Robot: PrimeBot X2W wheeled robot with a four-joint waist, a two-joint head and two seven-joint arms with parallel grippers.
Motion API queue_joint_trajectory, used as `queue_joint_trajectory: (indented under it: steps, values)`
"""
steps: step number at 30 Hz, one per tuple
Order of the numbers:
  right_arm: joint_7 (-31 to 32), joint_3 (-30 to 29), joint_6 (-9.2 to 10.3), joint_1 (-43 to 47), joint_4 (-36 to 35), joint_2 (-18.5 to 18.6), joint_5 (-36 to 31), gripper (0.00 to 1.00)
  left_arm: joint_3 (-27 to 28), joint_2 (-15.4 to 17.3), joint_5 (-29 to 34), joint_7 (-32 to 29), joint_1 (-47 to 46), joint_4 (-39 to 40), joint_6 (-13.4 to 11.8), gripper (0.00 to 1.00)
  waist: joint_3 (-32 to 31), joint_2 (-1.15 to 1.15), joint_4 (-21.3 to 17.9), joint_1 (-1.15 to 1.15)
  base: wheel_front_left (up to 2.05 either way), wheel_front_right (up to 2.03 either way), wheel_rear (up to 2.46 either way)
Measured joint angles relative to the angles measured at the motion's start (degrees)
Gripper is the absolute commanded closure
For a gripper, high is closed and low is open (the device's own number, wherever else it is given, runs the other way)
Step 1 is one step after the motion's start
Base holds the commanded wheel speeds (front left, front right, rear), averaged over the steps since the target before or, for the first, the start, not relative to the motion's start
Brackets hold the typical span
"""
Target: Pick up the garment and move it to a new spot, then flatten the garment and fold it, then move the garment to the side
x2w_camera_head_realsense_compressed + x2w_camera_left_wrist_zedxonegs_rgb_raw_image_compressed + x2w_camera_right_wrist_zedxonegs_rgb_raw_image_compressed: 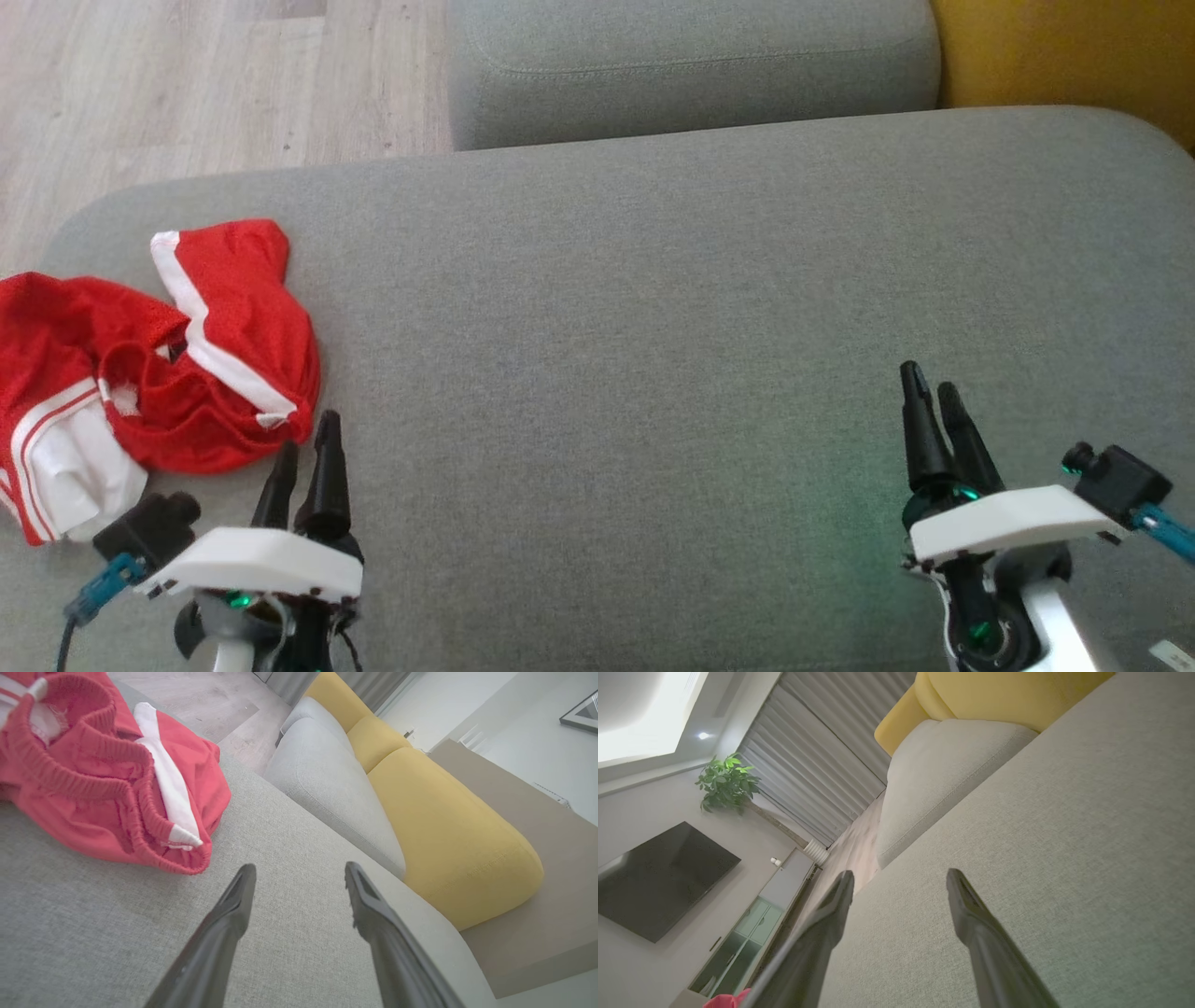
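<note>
Item 1. Red shorts (187, 345): mesh fabric, white side stripes, elastic waistband. They are lying crumpled in a heap at the far left of the grey sofa seat (653, 327), with one part hanging over the seat's left edge. The waistband is gaping open toward the left wrist camera.

Item 2. Left end effector (308, 437): it is hovering at the lower left, just beside the near right edge of the shorts, apart from the cloth. Its two dark fingers are standing spread wide and are gripping nothing; grey upholstery is showing between them.

Item 3. Right end effector (929, 381): it is hovering at the lower right over bare seat, well apart from the shorts. Its fingers are spread wide too and are carrying nothing.

Item 4. Surroundings: a second grey cushion (691, 65) is sitting behind the seat, with a yellow cushion (1064, 56) to its right. Pale wood floor (187, 84) is showing at the upper left. In the right wrist view a dark television (658, 882), a potted plant (726, 781) and grey curtains (822, 751) are standing across the room.
</note>
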State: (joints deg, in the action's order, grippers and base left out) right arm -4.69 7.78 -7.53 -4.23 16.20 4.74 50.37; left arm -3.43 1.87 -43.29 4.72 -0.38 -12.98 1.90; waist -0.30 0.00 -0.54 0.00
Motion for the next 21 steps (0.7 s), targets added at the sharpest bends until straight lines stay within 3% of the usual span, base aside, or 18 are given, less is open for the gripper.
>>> queue_joint_trajectory:
  steps: [21]
  values:
    - [-3.4, 4.9, 0.00, -1.5, 0.0, 1.4, -12.5, 0.00, -2.6, 0.5, 14.3, 3.5, -0.2, 1.5, -1.6, 0.00, -0.5, 0.00, -0.3, 0.00, 0.00, 0.00, 0.00]
